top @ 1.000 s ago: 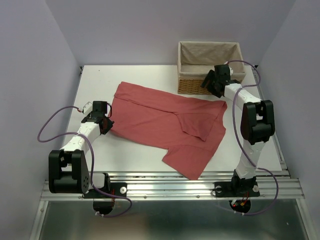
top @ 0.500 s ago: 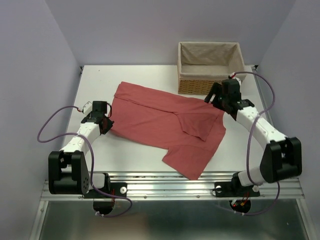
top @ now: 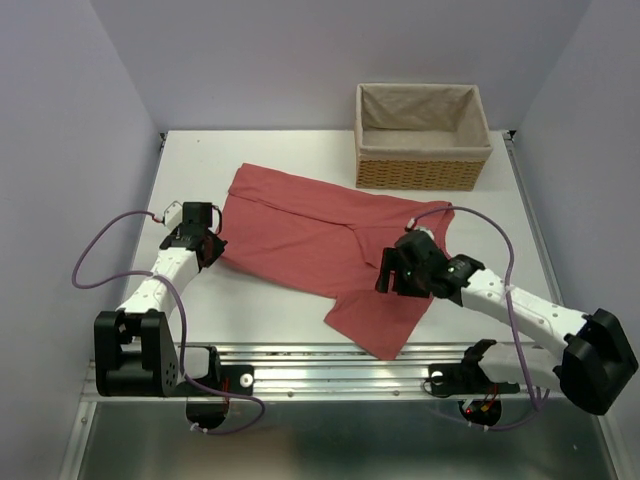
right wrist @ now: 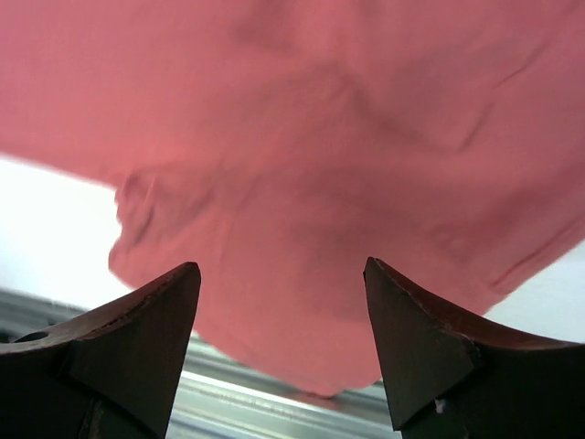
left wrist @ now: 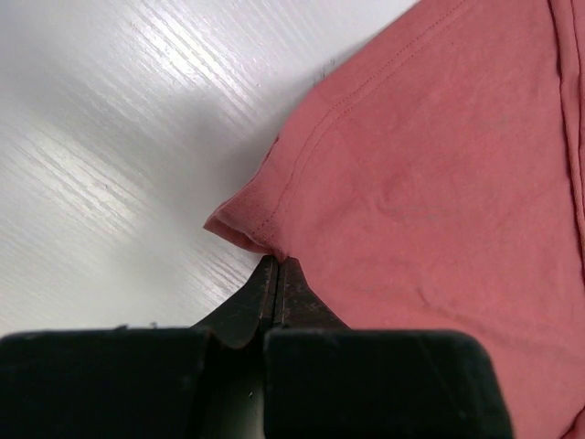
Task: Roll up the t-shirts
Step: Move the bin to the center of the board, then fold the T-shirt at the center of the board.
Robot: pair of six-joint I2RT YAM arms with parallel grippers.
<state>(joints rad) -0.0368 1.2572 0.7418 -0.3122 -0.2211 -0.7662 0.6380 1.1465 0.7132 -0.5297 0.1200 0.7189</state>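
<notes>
The t-shirt [top: 320,240] lies flat on the table [top: 200,160], its long axis running from the far-left corner toward the near-right. The left fingers [left wrist: 274,279] are closed on its hem. The right fingers [top: 385,280] are wide open above it and hold nothing.

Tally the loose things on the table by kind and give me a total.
salmon-red t-shirt: 1
wicker basket: 1
Total: 2
</notes>
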